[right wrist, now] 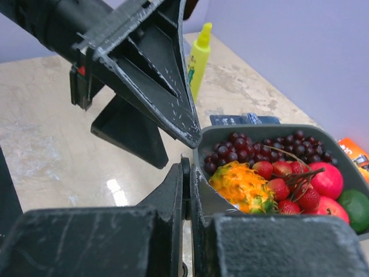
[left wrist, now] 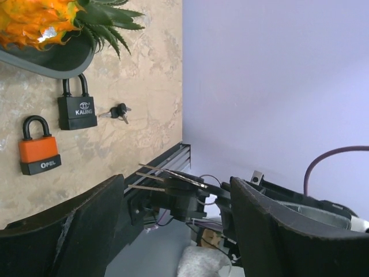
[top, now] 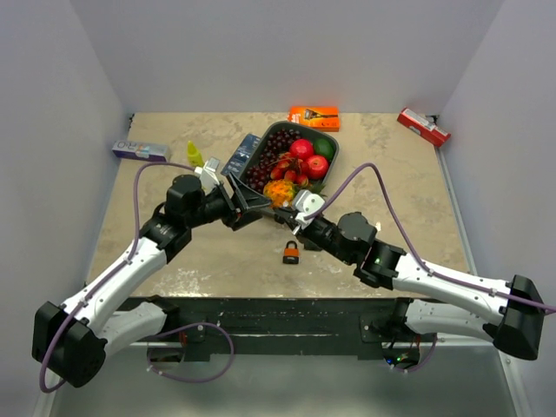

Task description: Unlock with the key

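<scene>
Reaching inward from the near-left base, white-and-black left arm: upper link slanting up over the left half of the worktop, elbow bent, forearm turned right toward the fruit tray. Ending in left tool, spread wide, nothing between its scuffed black fingers; rolled sideways, judging by the wrist view, with the worktop standing upright along the left of that view.

Mirroring it from the near-right base, white-and-black right arm: long link lying low along the front edge, elbow folded, wrist aimed up-left at the left tool. Ending in right tool, fingers pressed together to a hairline slit, nothing seen held; tips just short of the left tool's lower finger and beside the tray's near wall. Both tools meeting above the middle of the beige stone-patterned worktop, close, contact not to be judged.

Lying flat on that worktop, on the near side of the right tool: small orange-bodied padlock with black shackle, marked OPEL. Next to it, apart, in the left wrist view: black padlock, shackle top reaching the rim of the dark grey tray. Just beside the black padlock, on the side away from the orange one, not touching: small bunch of black-headed keys. Hidden under the tools from above: black padlock and keys.

Ranged along the far edge: yellow-green bottle, flat orange box, red box.
</scene>
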Available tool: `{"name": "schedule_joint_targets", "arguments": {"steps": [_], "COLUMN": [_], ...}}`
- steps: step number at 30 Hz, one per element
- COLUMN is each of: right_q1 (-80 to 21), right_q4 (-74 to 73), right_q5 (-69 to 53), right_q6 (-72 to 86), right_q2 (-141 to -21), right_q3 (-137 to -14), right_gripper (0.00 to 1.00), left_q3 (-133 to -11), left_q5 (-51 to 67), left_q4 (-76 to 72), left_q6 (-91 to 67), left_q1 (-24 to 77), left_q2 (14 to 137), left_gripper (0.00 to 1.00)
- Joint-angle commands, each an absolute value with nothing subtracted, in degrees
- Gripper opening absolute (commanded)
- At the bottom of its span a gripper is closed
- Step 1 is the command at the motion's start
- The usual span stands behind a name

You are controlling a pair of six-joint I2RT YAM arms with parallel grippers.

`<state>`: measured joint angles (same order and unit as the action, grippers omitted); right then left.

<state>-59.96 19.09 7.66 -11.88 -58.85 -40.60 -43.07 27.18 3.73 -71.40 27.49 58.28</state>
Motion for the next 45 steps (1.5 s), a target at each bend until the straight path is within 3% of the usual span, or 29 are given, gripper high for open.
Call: {"name": "schedule_joint_targets", "arguments": {"steps": [1, 10, 19, 23, 31, 35, 45], "right_q1": [-61.7, -63.2, -63.2, -63.1, -63.0, -62.9, -62.9], "right_q4": [23.8, 24.3, 22.3, 25.5, 33.4, 37.3, 42.4], "right_q5": [10.5, 17.0, 22.5, 23.1, 21.8, 21.0, 19.2], "right_q6": [-15.3, -14.6, 12.5, 25.6, 41.0, 43.3, 42.5], "right_q2": [-57.7, -60.0, -56.4, -53.1, -49.8, -49.5, -50.3], "right_q3": [-41.5, -41.9, -40.5, -37.6, -33.2, -32.3, -30.8], "right_gripper": [0.00, 0.00, 0.00, 0.00, 0.00, 0.00, 0.00], "left_q3": [-42.5, -43.0, -35.3, -28.4, -22.1, -21.5, -24.5], "left_q5": [29.1, 27.6, 14.5, 16.9, 27.8, 30.9, 31.4], "left_q4": [0.9, 0.9, -13.9, -26.9, -44.6, -54.9, -55.7], "left_q6": [-76.1, -75.9, -57.2, -52.8, -54.5, -56.5, -56.5], "left_q1": [27.2, 27.2, 27.2, 27.2, 27.4, 28.6, 31.9], "left_q2": [58.9, 59.6, 46.2, 40.9, 42.9, 47.1, 50.4], "left_gripper": [0.78, 0.75, 0.74, 0.75, 0.84, 0.80, 0.64]}}
